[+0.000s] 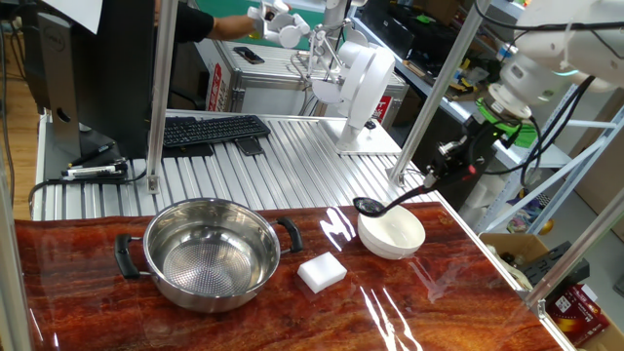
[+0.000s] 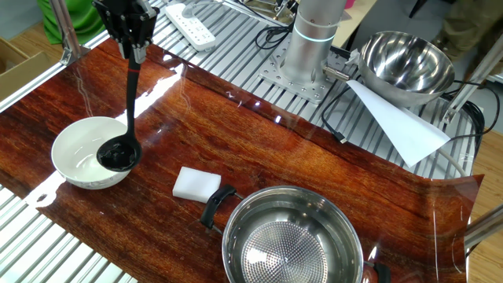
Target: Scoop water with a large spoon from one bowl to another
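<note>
I am holding the ladle (image 2: 119,154) over the white bowl (image 2: 72,153); jaws pinching its handle top. Light, stiff, slippery plastic.

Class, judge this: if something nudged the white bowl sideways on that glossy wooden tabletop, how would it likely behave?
The white bowl would probably slide rather than tip: it looks wide, low and smooth, and the tabletop is glossy. It looks like ceramic, so likely chippable. The ladle cup over it might catch the rim.
</note>
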